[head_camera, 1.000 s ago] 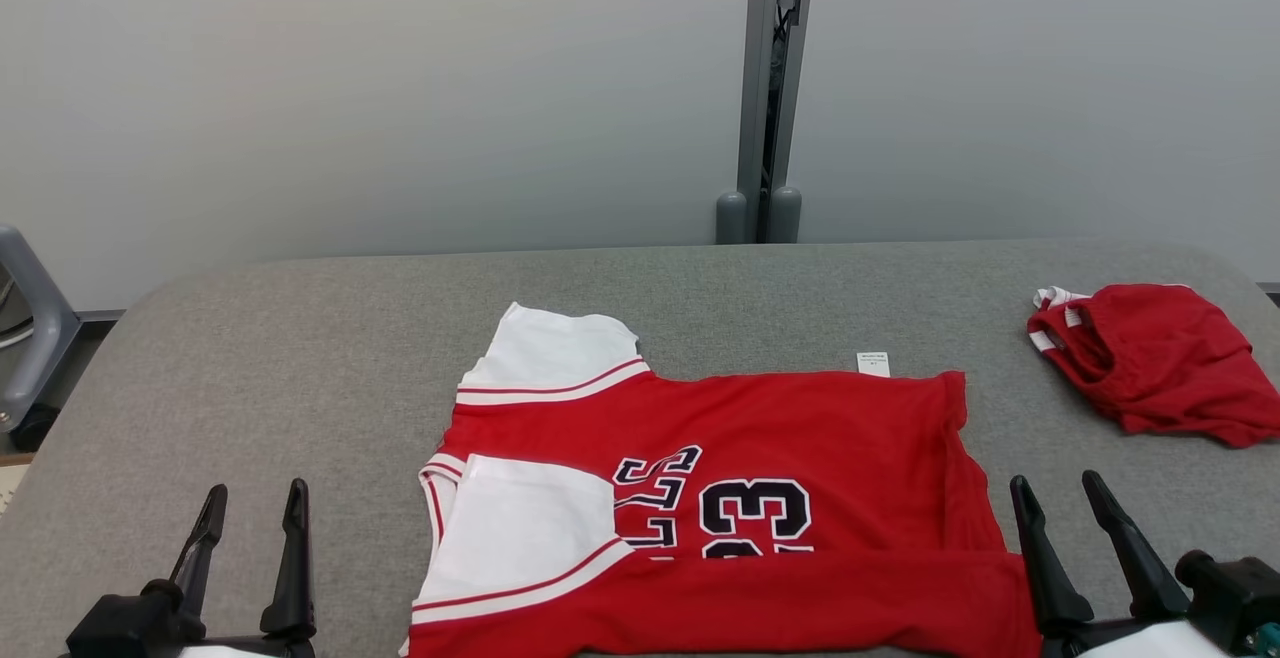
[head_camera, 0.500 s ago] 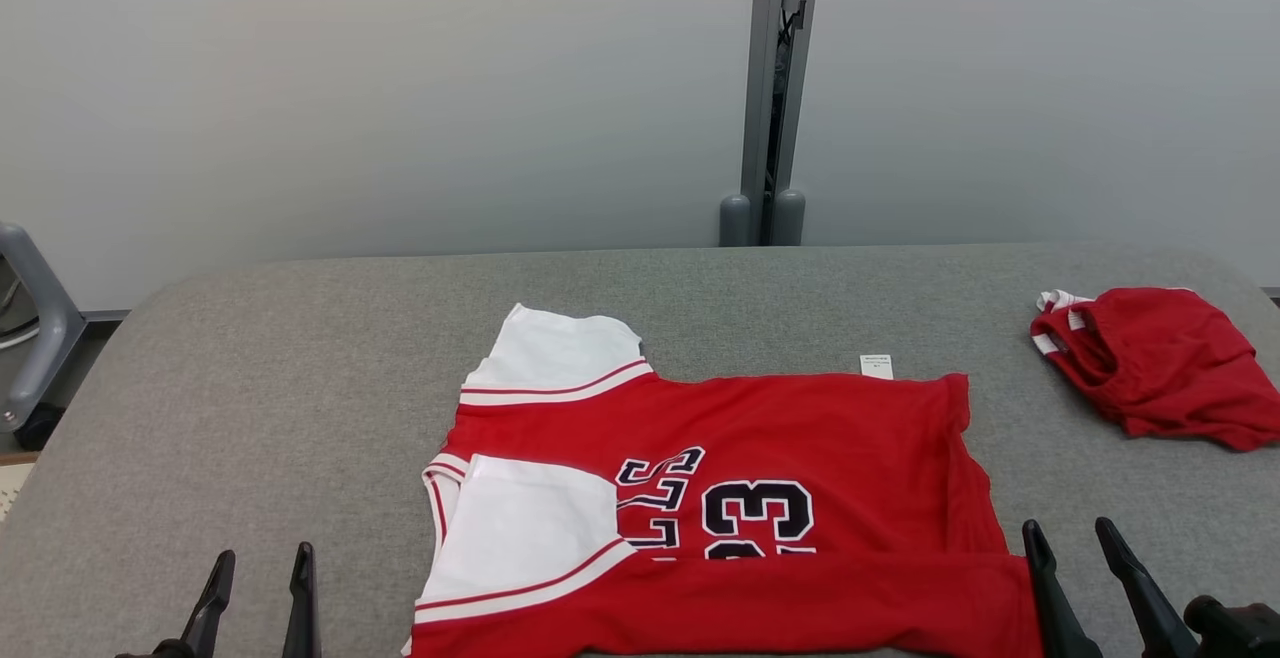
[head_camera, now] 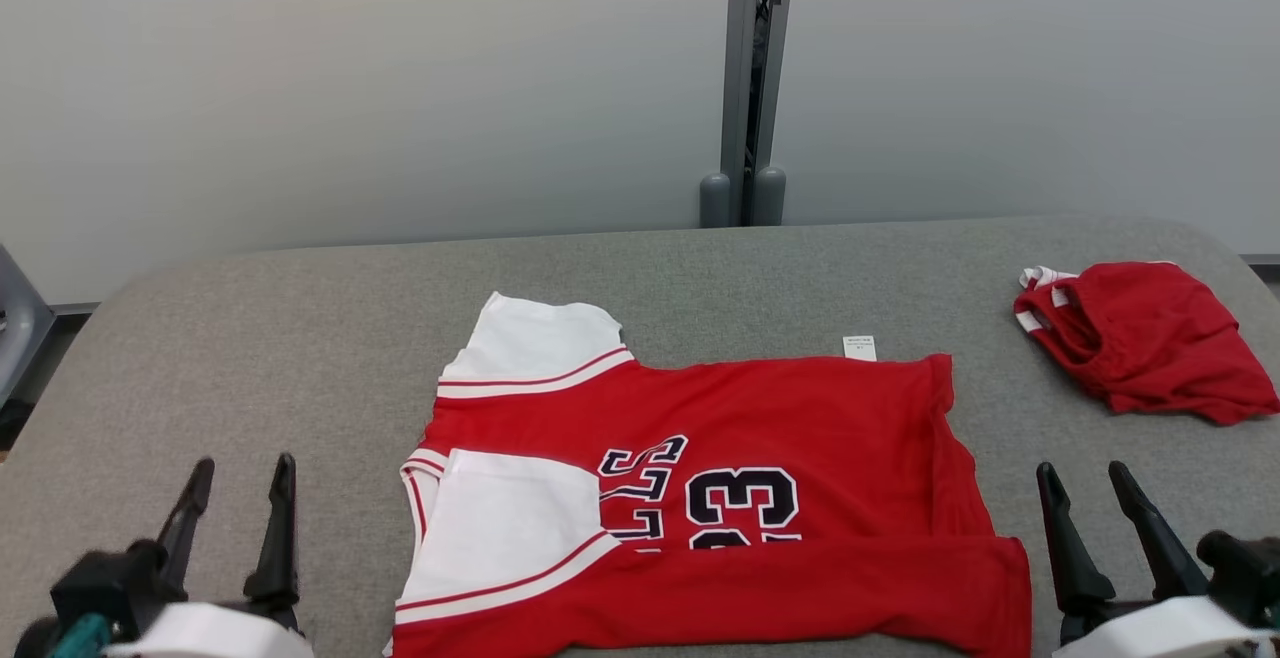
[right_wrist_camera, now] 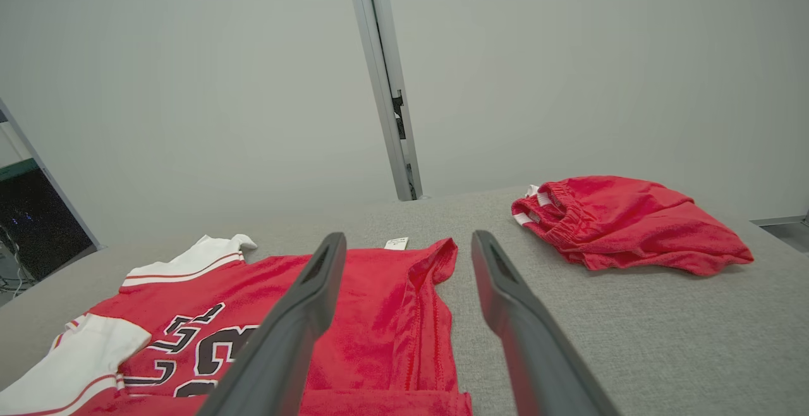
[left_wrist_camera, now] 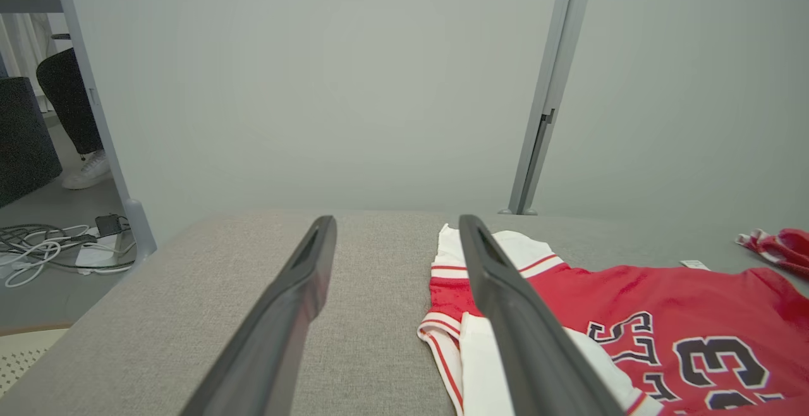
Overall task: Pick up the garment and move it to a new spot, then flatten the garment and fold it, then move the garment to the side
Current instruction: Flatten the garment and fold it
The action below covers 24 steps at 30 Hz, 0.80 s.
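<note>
Shirt [head_camera: 800, 408]: near edge cut off, lettering [head_camera: 640, 483] half hidden.
Counter [head_camera: 250, 338]: grey fabric, with a pale wall [head_camera: 400, 88] behind.
Left claw [head_camera: 246, 463], right claw [head_camera: 1081, 468]: spread, empty.

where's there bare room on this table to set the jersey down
The widest bare patch of the grey fabric-topped table lies left of the red-and-white jersey. A strip runs behind it to the wall. The gap between jersey and crumpled red shorts is narrower; that right corner is crowded.

left tool [head_camera: 246, 459] no higher, right tool [head_camera: 1081, 465] no higher, view shifted
</note>
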### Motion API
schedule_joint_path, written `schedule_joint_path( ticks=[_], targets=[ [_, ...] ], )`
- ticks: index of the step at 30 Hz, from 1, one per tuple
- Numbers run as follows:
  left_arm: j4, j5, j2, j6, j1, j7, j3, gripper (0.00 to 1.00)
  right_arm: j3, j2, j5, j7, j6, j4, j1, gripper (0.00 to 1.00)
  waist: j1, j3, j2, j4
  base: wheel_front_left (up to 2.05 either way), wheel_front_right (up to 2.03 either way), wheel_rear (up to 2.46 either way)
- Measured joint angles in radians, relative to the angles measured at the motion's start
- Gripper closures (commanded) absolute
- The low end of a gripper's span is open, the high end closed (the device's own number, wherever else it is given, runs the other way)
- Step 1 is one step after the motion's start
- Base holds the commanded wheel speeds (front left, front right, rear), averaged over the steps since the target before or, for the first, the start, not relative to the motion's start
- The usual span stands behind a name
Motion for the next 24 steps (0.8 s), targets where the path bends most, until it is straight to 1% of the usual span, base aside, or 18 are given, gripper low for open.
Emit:
schedule_joint_path(
  ticks=[2,4,7,10,14,20,21,22,24],
  targets=[
    [0.004,0.0,0.022,-0.009,-0.058,0.016,-0.003,0.0,0.004,-0.01,0.015,0.009,0.0,0.029,-0.04,0.0,0.0,0.012,0.0,-0.005,0.0,0.0,0.0],
    [0.017,0.0,0.041,-0.021,-0.12,0.032,-0.013,0.0,0.016,-0.035,0.015,0.022,0.0,0.071,-0.087,0.0,0.0,0.026,0.0,-0.01,0.0,0.0,0.0],
    [0.042,0.0,0.059,-0.039,-0.224,0.069,-0.04,0.0,0.033,-0.056,0.032,0.044,0.0,0.14,-0.174,0.0,0.0,0.053,0.0,-0.017,0.0,0.0,0.0],
    [0.107,-0.043,0.077,-0.056,-0.342,0.13,-0.058,0.0,0.048,-0.068,0.05,0.064,0.0,0.211,-0.272,0.0,0.0,0.087,0.0,-0.026,0.0,0.0,0.0],
    [0.197,-0.079,0.101,-0.072,-0.515,0.181,-0.091,0.0,0.069,-0.072,0.06,0.087,0.0,0.303,-0.426,0.0,0.0,0.153,0.0,-0.036,0.0,0.0,0.0],
    [0.372,-0.11,0.134,-0.077,-0.744,0.249,-0.165,0.0,0.132,-0.063,0.063,0.137,0.0,0.452,-0.64,0.0,0.0,0.27,0.0,-0.054,0.0,0.0,0.0],
    [0.401,-0.121,0.137,-0.077,-0.78,0.266,-0.183,0.0,0.141,-0.055,0.071,0.141,0.0,0.47,-0.673,0.0,0.0,0.289,0.0,-0.058,0.0,0.0,0.0],
    [0.446,-0.135,0.142,-0.079,-0.839,0.288,-0.226,0.0,0.17,-0.049,0.074,0.163,0.0,0.513,-0.733,0.0,0.0,0.323,0.0,-0.066,0.0,0.0,0.0],
    [0.49,-0.151,0.154,-0.079,-0.89,0.317,-0.283,0.0,0.195,-0.038,0.087,0.193,0.0,0.558,-0.781,0.0,0.0,0.353,0.0,-0.075,0.0,0.0,0.0]
  ],
)
